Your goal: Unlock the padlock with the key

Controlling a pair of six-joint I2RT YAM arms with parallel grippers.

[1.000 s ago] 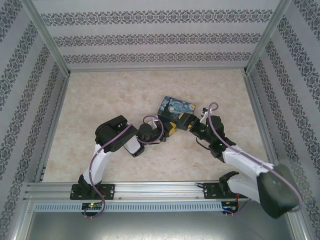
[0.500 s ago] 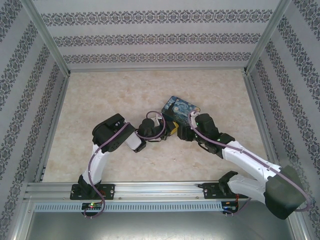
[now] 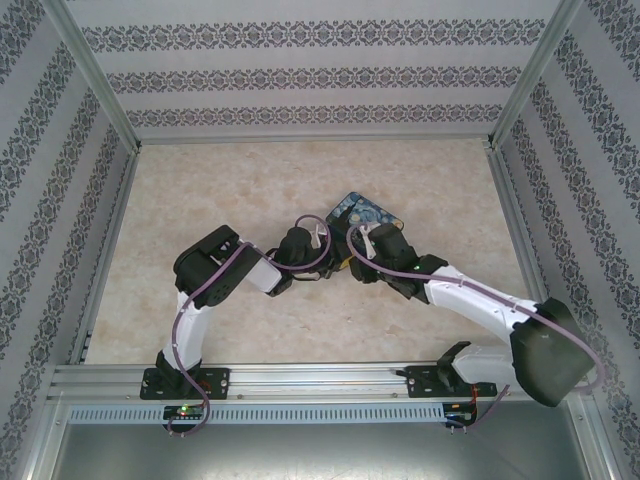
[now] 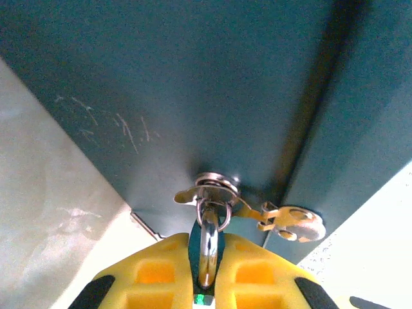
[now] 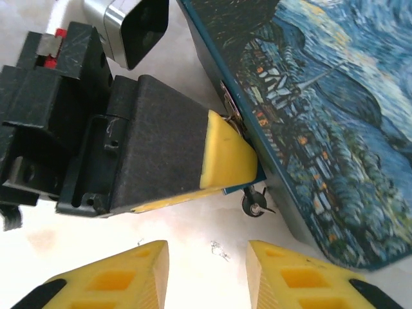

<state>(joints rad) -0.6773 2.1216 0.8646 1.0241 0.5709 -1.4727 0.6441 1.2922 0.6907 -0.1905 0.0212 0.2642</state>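
**Padlock pinched at the box's hasp; key at the lock's lower end**

The padlock [image 4: 208, 264] hangs from the hasp [image 4: 209, 187] on the side wall of the box [image 3: 365, 212], which lies near the middle of the table [image 3: 230, 190], a little toward the right edge. The left gripper [image 4: 207, 239] is closed on the lock's blue body, its yellow pads on either side. The right gripper [image 5: 207, 251] sits just short of the box with its jaws partly open and nothing between them.

The lock looks small, hard and smooth, so it will likely swivel on the hasp unless held firmly. A grip on the body would probably steady it better than one on the round shackle. The key [image 4: 293, 224] is at the lock's lower end, below the left finger. It is light and flat. It is best pinched across its flat bow, leaving the blade free.

The lock's body and keyhole are hidden between the left pads. In the right wrist view the key [image 5: 255, 205] is a tiny dark shape under the left finger.
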